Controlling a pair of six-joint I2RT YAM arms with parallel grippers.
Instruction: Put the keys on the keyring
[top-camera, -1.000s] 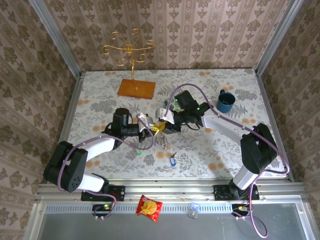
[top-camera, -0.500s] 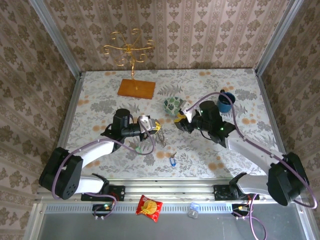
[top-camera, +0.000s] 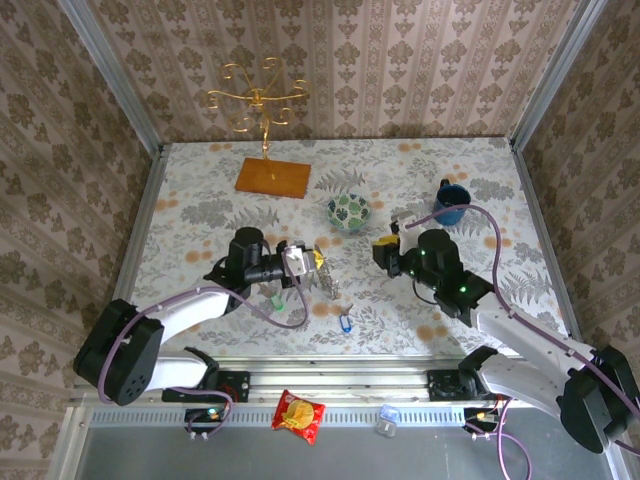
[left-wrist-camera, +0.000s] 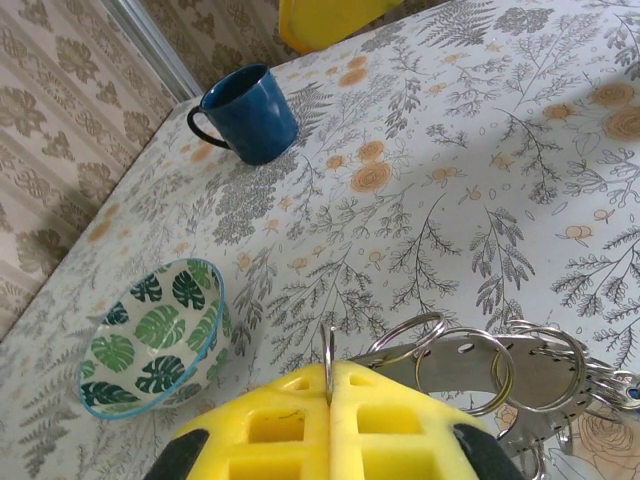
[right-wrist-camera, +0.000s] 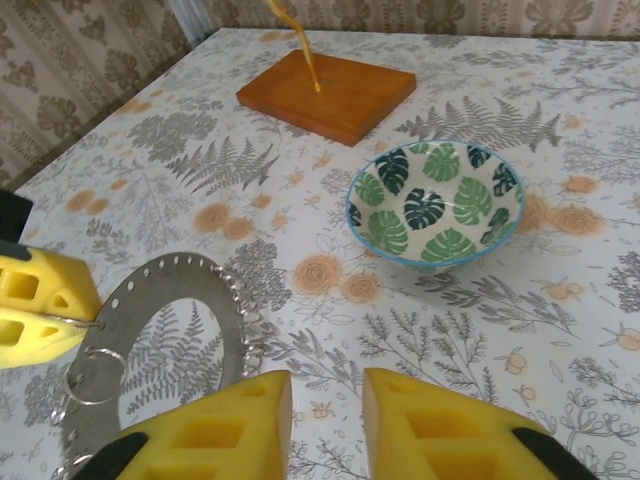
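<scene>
The keyring (top-camera: 328, 277) is a flat grey ring with small split rings along its edge. In the left wrist view my left gripper (left-wrist-camera: 328, 378) is shut on one small split ring of the keyring (left-wrist-camera: 455, 352). From above, that gripper (top-camera: 305, 261) holds it near the table's middle. The blue key (top-camera: 346, 322) lies on the table just in front of it. The green key (top-camera: 277, 300) lies by the left arm's cable. My right gripper (top-camera: 383, 246) stands open and empty, to the right of the ring. In its own view the keyring (right-wrist-camera: 175, 280) is ahead and left of the jaws (right-wrist-camera: 327, 400).
A leaf-patterned bowl (top-camera: 348, 211) sits behind the grippers, and a blue mug (top-camera: 452, 203) is at the back right. A gold wire stand (top-camera: 258, 100) on a wooden base (top-camera: 272, 177) is at the back. A red-and-yellow snack packet (top-camera: 299, 414) lies on the rail in front.
My right gripper has pulled away from the keyring, back to the right and nearer its base. The left gripper has barely shifted, still holding the ring.
</scene>
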